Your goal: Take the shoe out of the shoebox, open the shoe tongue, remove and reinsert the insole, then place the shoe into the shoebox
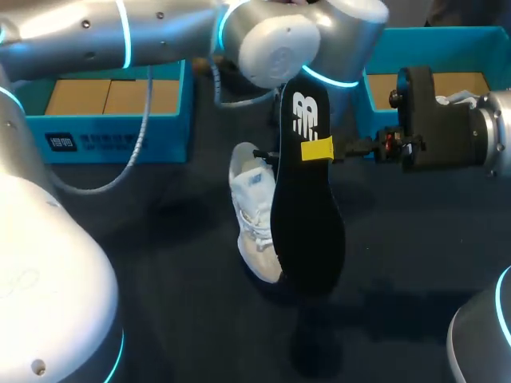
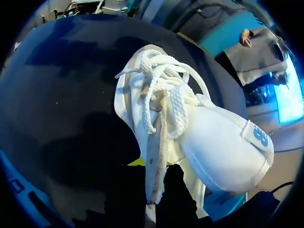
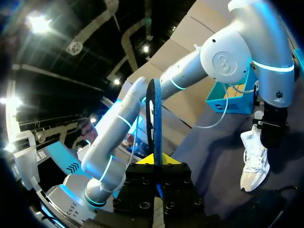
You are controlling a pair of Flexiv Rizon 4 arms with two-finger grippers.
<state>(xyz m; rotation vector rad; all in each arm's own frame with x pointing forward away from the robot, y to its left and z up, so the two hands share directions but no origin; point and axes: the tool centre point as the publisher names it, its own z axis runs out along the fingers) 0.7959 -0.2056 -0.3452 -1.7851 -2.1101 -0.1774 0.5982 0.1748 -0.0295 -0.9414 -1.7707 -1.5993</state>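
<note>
While my right fingers (image 1: 317, 149) are closing flat on the black insole (image 1: 307, 231) from both sides, I am holding it clear of the dark surface (image 1: 415, 271), its narrow end up and its broad end down. The yellow tips are pressing on the upper part, just below the white logo. Seen along these fingers, the insole is standing edge-on between them.

My left arm is coming in from the left and reaching to the middle, where my left fingers (image 2: 159, 185) are pinching a thin edge of the white shoe (image 2: 209, 142) by its opening, nearly shut on it. The shoe is lying about level under them, low at the surface. I cannot tell whether the toe is touching. Its laces (image 2: 164, 90) are lying loose and tangled over the upper, and the padded part with the small tab is bulging out to one side.

The shoe is lying out of its box, beside the insole and apart from it. A teal box (image 1: 112, 128) is sitting at the far left of the surface, and a second box (image 1: 447, 36) at the far right.
</note>
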